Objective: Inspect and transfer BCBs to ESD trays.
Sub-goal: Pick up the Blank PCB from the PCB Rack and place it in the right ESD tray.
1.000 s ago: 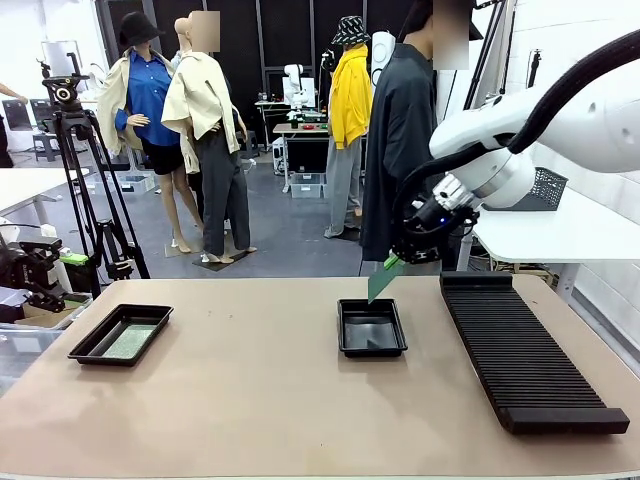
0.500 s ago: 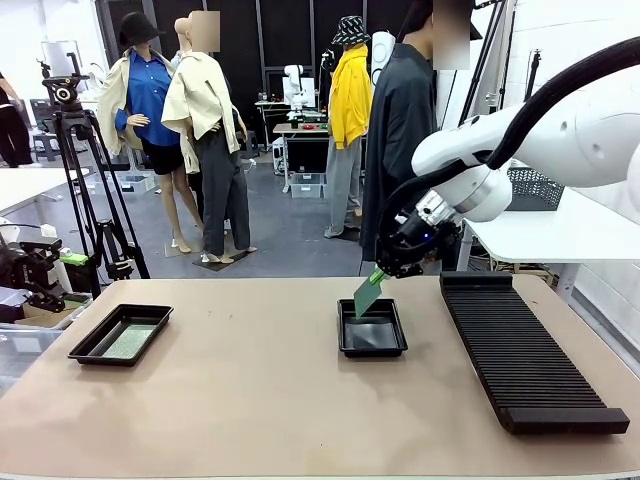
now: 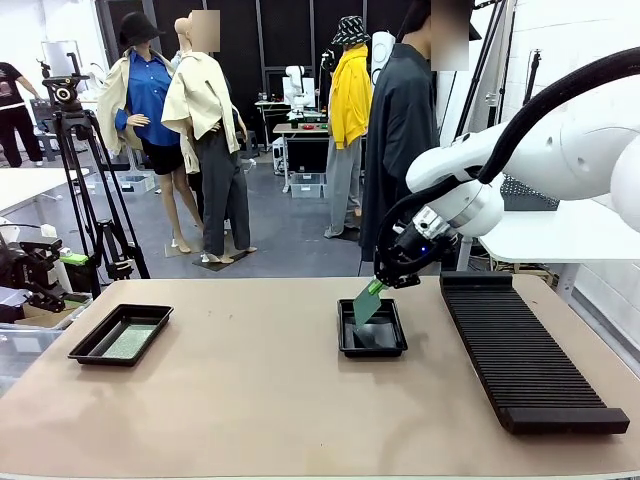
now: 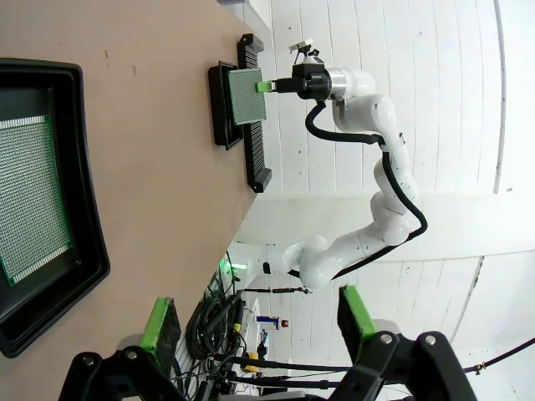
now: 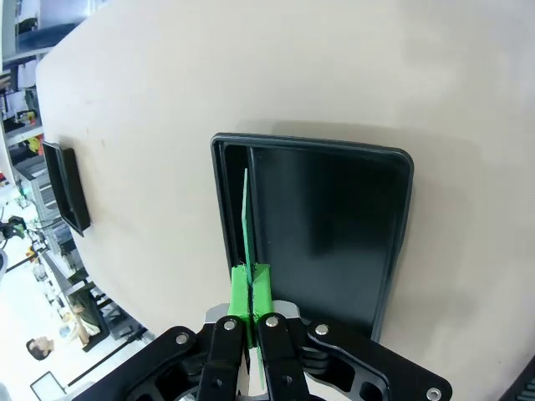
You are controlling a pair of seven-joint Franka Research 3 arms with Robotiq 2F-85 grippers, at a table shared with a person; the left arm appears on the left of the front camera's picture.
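Right hand (image 3: 382,284) clenched on the upper edge of one BCB (image 3: 367,303), which hangs tilted, lower edge down, over the left half of the centre ESD tray (image 3: 390,338). The board's lower corner overlaps the dark tray interior in the front view, so whether it touches the floor cannot be told. In the right wrist view the same board is seen edge-on, a thin green line just inside one long wall of the tray, its face hidden; the green pads are pressed flat against it.

Left hand (image 4: 257,317) released, its fingers spread wide with nothing between them, beside the left ESD tray (image 4: 88,225), which is cut off by the picture's edge. The second BCB (image 4: 29,196) lies flat on this tray's floor, partly out of frame.

The two trays sit well apart on the brown surface (image 3: 260,400). A ribbed rack (image 3: 520,350) lies just beside the centre tray. A person (image 3: 400,130) in a dark top stands at the far left.
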